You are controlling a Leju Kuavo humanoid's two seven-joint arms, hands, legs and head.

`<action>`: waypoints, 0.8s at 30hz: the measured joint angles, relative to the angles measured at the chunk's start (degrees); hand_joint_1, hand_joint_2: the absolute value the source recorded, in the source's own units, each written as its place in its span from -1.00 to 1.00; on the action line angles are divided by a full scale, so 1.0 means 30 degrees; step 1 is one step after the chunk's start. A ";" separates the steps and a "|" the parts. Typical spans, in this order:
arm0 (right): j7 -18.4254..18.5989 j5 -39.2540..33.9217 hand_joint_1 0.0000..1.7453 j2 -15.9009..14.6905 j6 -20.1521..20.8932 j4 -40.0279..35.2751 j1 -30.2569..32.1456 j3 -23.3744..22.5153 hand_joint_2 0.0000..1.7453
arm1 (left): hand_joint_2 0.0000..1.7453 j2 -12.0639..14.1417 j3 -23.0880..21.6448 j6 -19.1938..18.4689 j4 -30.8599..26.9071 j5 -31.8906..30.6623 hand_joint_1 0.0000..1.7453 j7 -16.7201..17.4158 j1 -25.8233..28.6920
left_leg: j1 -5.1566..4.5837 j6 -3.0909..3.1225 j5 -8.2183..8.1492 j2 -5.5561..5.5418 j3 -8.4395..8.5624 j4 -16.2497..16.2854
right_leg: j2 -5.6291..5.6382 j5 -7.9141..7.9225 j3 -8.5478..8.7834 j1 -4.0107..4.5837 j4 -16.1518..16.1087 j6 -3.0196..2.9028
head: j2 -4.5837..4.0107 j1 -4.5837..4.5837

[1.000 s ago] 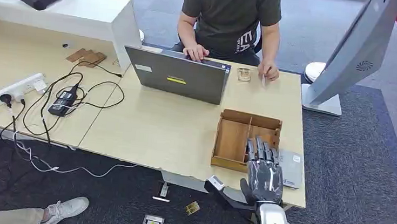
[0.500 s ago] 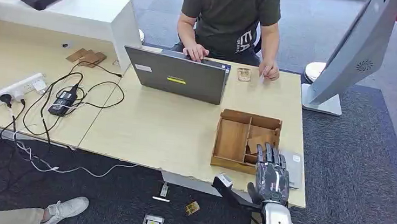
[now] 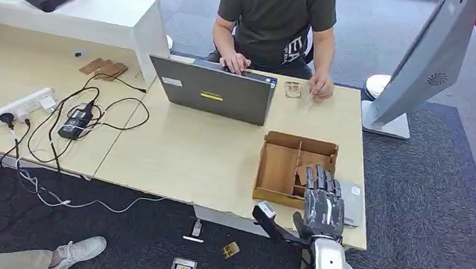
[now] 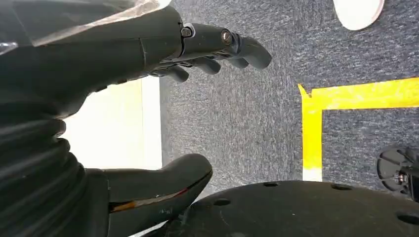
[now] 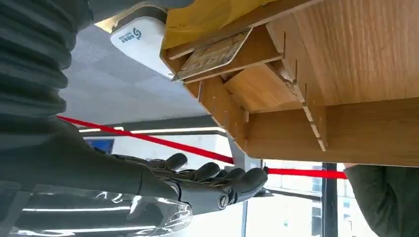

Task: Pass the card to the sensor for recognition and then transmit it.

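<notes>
From the head view we see the right hand (image 3: 324,204) flat and palm down at the near right corner of the tabletop (image 3: 208,151), its fingers (image 3: 320,181) extended side by side, holding nothing, their tips over the near right part of the wooden divided box (image 3: 281,167). Just beside the hand on its right lies the grey card sensor (image 3: 350,203), partly covered by it. The right wrist view adds what the head view cannot: a card (image 5: 213,53) leaning tilted against a divider in a compartment of the box (image 5: 346,98), and the white end of the sensor (image 5: 143,42) just beyond the box's wall; the fingers (image 5: 217,180) there are straight and apart from the wood. From above that card is hard to pick out among the brown panels. The left wrist view shows the left hand (image 4: 163,98) hanging over grey carpet beside the table's edge, fingers (image 4: 232,47) loosely curved with a wide gap to the thumb, empty. At the far edge a person (image 3: 274,20) sits behind a laptop (image 3: 216,93), one hand on its keys, the other beside a small card-like item (image 3: 292,89) whose detail we cannot make out. The person's head is cut off by the frame.
</notes>
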 joint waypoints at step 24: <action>0.0000 0.0145 -1.00 0.0598 0.2010 -0.0007 0.0048 -0.0611 1.00 | 1.00 0.0007 0.0175 -0.0073 0.0000 -0.0051 -1.00 -0.0007 -0.0007 | 0.0000 0.0000 0.0000 0.0002 0.0002 0.0000 | 0.0000 0.0000 -0.0003 0.0000 0.0000 0.0000 | 0.0001 0.0000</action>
